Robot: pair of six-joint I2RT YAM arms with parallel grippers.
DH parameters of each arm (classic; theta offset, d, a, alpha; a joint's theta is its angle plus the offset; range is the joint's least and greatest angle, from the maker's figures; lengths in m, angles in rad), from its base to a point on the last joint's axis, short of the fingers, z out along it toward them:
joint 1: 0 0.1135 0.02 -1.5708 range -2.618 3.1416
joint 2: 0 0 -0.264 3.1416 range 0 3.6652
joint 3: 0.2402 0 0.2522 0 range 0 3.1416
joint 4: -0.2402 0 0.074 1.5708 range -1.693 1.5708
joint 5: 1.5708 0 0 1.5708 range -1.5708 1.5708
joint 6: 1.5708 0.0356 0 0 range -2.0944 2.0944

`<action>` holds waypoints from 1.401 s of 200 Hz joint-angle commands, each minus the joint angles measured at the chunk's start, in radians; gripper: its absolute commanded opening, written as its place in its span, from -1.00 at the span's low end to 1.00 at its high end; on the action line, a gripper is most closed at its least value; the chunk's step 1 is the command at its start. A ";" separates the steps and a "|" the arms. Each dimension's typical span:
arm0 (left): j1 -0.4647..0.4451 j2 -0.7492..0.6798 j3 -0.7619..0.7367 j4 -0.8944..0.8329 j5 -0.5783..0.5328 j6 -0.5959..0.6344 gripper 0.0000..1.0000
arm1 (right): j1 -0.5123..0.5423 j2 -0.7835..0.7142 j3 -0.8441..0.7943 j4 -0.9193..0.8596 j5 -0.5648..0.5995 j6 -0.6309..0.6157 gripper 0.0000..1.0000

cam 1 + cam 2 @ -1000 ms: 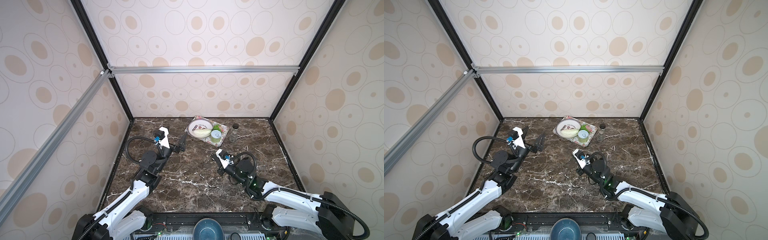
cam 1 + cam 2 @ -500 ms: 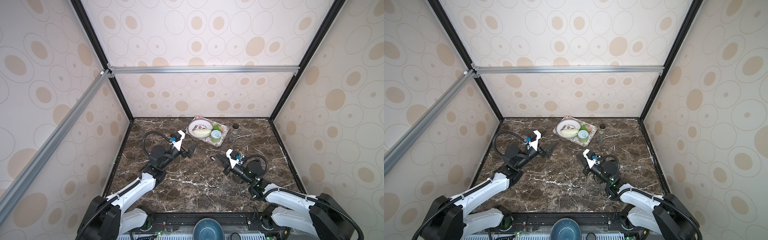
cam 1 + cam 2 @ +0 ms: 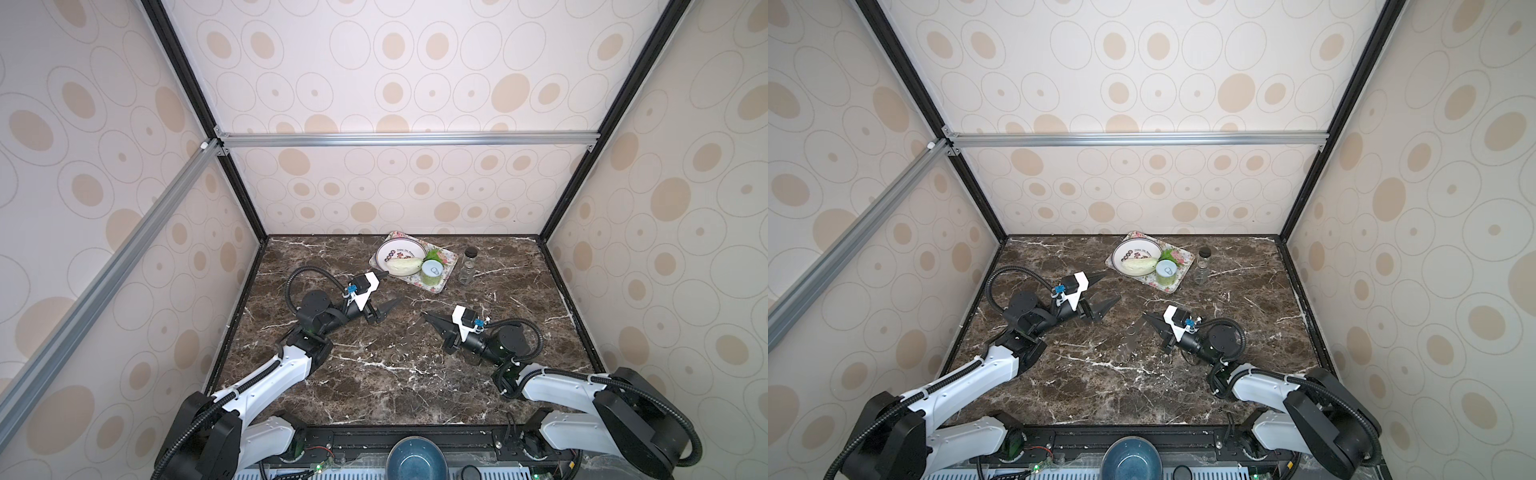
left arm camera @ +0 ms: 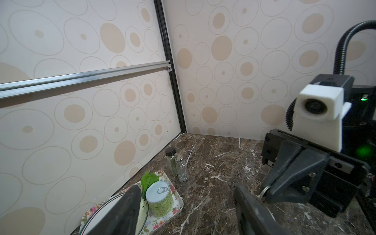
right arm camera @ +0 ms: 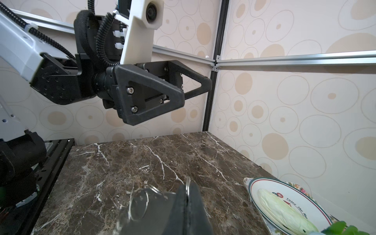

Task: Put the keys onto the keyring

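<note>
Right claw point(image 3: 428, 318) is pinching the keyring point(image 5: 187, 183) over the middle of the bench point(image 3: 374, 395), left claw point(image 3: 394, 286) spread wide nearby.

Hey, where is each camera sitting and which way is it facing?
Top views: high at the front, looking down on the table; both arms show.
Left wrist: faces the tray and right hand; own open left hand shows.
Right wrist: faces the left hand; own fingers pinch a metal ring.
Shared: both wrist views show the plate.
</note>
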 commanded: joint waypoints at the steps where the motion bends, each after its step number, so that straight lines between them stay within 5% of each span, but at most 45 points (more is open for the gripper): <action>1: -0.003 -0.007 0.030 0.028 0.097 0.029 0.34 | -0.002 0.016 0.035 0.120 -0.066 -0.001 -1.00; 54: -0.008 0.012 0.030 0.031 0.195 0.075 0.24 | -0.001 0.013 0.039 0.120 -0.061 -0.026 -1.00; 103: -0.011 0.073 0.056 0.010 0.160 0.105 0.10 | -0.002 -0.009 0.034 0.120 -0.107 -0.028 -1.00; 185: -0.036 0.085 0.060 -0.017 0.284 0.189 0.06 | -0.002 -0.018 0.051 0.120 -0.117 -0.019 -1.00; 210: -0.053 0.076 -0.005 0.091 0.372 0.197 -0.01 | 0.000 -0.019 0.046 0.121 -0.103 -0.023 -1.00; 229: -0.078 0.047 -0.042 0.128 0.241 0.188 -0.09 | 0.000 -0.020 0.045 0.120 -0.104 -0.022 -1.00; 280: -0.084 0.043 -0.039 0.078 0.247 0.247 -0.11 | -0.001 -0.019 0.033 0.120 -0.111 -0.031 -1.00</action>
